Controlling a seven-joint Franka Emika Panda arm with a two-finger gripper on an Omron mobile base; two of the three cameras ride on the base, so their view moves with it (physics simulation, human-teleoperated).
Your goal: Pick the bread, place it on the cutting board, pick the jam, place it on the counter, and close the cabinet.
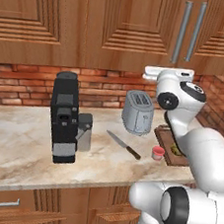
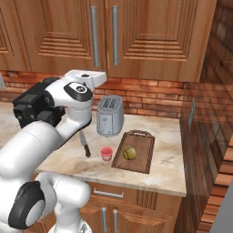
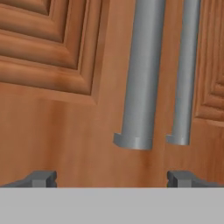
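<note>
The bread (image 2: pixel 129 152), an olive-brown lump, lies on the dark cutting board (image 2: pixel 142 160) at the right of the counter (image 2: pixel 169 136). The red jam (image 2: pixel 106 154) stands on the counter just left of the board. In the left base view the jam (image 1: pixel 157 153) shows beside the board (image 1: pixel 166 138), and my arm half hides the bread (image 1: pixel 175 150). The left cabinet (image 2: pixel 150 36) door is slightly ajar, the right one shut, grey handles (image 2: pixel 94 34) side by side. My gripper (image 3: pixel 112 179) is open and empty, facing the door just below the handle (image 3: pixel 142 83) ends. Its hand (image 2: pixel 88 77) hovers above the toaster.
A silver toaster (image 2: pixel 109 115) stands behind the jam, and a knife (image 1: pixel 124 145) lies to its left. A black coffee machine (image 1: pixel 63 118) stands further left. A brick wall (image 1: pixel 101 90) runs behind the counter, and a side wall (image 2: pixel 214 113) closes the right end.
</note>
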